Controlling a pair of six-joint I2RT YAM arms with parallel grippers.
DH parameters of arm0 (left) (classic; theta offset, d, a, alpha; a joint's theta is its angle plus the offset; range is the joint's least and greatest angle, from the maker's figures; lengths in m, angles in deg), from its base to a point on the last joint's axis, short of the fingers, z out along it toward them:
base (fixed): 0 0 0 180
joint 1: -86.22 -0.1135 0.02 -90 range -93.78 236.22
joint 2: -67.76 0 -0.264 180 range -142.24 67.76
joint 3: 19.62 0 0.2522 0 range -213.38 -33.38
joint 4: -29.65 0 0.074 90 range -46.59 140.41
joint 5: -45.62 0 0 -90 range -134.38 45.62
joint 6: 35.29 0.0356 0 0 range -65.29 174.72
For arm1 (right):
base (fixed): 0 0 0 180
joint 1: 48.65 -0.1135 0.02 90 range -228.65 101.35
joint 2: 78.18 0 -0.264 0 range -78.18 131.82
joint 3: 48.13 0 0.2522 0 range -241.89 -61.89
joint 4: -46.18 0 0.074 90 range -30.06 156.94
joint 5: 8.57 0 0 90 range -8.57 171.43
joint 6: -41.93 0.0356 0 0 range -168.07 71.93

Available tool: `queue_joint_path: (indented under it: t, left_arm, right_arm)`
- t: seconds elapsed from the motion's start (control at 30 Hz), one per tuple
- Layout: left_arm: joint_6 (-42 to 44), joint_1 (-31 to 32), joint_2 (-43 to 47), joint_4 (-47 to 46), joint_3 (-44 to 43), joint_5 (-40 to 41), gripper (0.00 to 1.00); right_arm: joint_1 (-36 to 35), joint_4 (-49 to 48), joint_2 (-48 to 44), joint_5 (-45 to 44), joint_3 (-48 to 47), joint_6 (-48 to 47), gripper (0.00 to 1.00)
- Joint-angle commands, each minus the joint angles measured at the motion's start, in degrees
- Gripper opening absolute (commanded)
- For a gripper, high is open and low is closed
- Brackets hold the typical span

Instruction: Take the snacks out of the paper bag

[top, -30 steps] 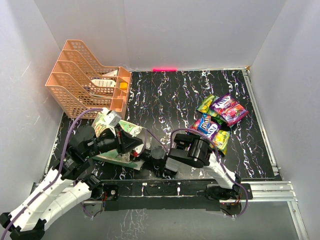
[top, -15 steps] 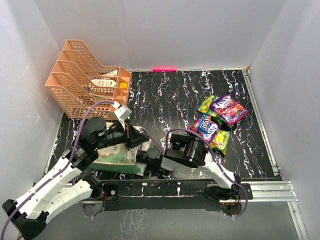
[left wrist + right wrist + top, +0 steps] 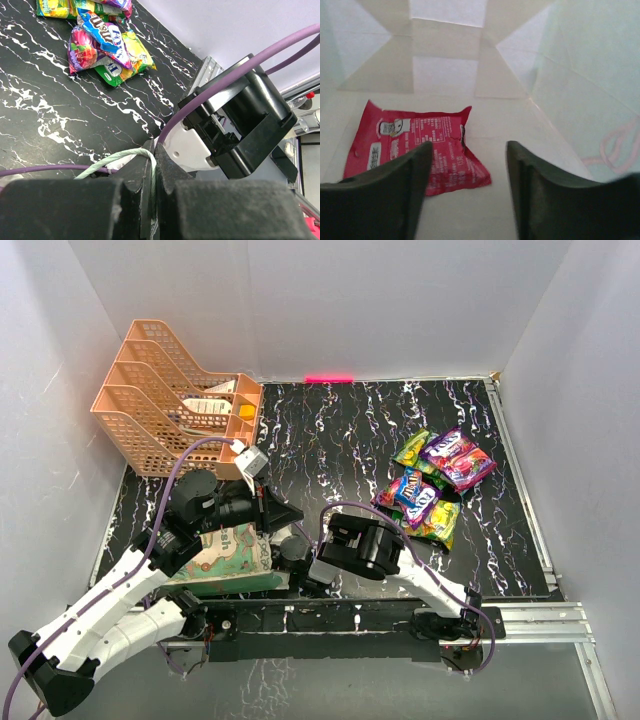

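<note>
Surface: black marbled counter point(image 3: 330, 430), plain white walls on three sides.
Far-left corner: peach mesh rack point(image 3: 160, 400), not involved.
Left gripper point(image 3: 152, 165): fingers pressed together on the bag's string handle point(image 3: 115, 160), holding the mouth up.
Paper bag point(image 3: 225, 550): lies on its side by the near edge, left of centre, mouth facing right toward the other arm.
Right gripper point(image 3: 469, 165): inside the bag, fingers apart, nothing between them but air.
Red packet point(image 3: 410, 132): one snack left inside, flat on the bag's lower wall, short of the folded bottom.
Key relation: packet sits ahead of the open fingers and offset to the left. Only its right-hand end falls in the gap. Its long axis runs across the wrist view, in line with the finger spread.
Nearer arm: right; left is occupied with the handle.
Judgement: a forward, slightly leftward reach is needed before closing.
Right half, toward the right edge: snack pile point(image 3: 435, 480), already out.
</note>
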Motion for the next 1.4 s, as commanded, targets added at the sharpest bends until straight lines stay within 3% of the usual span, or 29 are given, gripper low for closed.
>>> queue_joint_path:
  t: [0.0,0.33,0.4,0.73,0.87,1.07,1.37]
  left_arm:
    - [-1.5,0.3,0.4,-3.4,-0.4,-2.0,0.0]
    - [-1.9,0.3,2.9,0.4,1.5,1.7,0.0]
    - [-1.4,0.3,3.5,2.6,1.6,2.9,0.0]
    - [-1.4,0.3,8.8,17.4,2.4,14.3,0.0]
    - [-2.1,0.3,11.7,23.2,1.0,18.1,0.0]
    - [-1.5,0.3,13.4,22.2,1.5,17.3,0.0]
    - [0.2,0.2,14.5,18.0,3.2,17.8,0.0]
  right_arm:
    - [-0.2,-4.8,0.5,-8.7,-0.8,-1.2,0.52]
    - [4.2,-9.2,-9.6,-18.6,11.5,-3.8,0.11]
    - [4.5,-10.6,-11.8,-20.9,15.0,-4.9,0.08]
    - [4.5,-19.6,-19.5,-31.4,31.6,-3.2,0.07]
    - [4.1,-19.8,-21.6,-26.7,33.8,-1.9,0.07]
    - [0.0,-19.8,-19.2,-16.0,30.7,-3.5,0.08]
    - [-2.8,-19.8,-10.5,-18.3,20.1,-3.5,0.11]
